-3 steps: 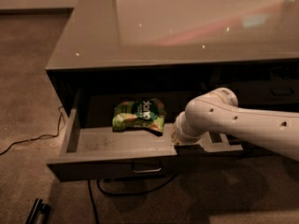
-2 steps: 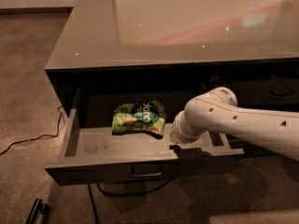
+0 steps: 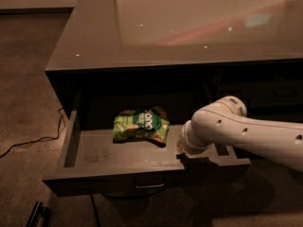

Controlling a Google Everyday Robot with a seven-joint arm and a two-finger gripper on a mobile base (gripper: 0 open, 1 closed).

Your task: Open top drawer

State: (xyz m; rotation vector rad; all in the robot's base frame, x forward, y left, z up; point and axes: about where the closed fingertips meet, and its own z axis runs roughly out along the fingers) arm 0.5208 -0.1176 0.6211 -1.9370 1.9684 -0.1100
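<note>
The top drawer [image 3: 94, 155] stands pulled out of the dark cabinet, with its grey floor and low sides showing. Its flat front carries a small metal bar handle [image 3: 149, 185] at the centre. My white arm comes in from the right. My gripper [image 3: 182, 151] is down at the drawer's front rim, right of centre, mostly hidden behind the wrist. A green snack bag [image 3: 141, 125] lies on the drawer floor, just left of the gripper.
The glossy grey countertop [image 3: 189, 27] overhangs the drawer. More dark drawer fronts [image 3: 279, 91] sit to the right, behind my arm. A cable [image 3: 28, 143] trails over the carpet at left. A dark bar [image 3: 37, 214] lies on the floor at bottom left.
The drawer has slid further out toward the camera, and my gripper has moved with its front rim. The snack bag stays in the same spot on the drawer floor.
</note>
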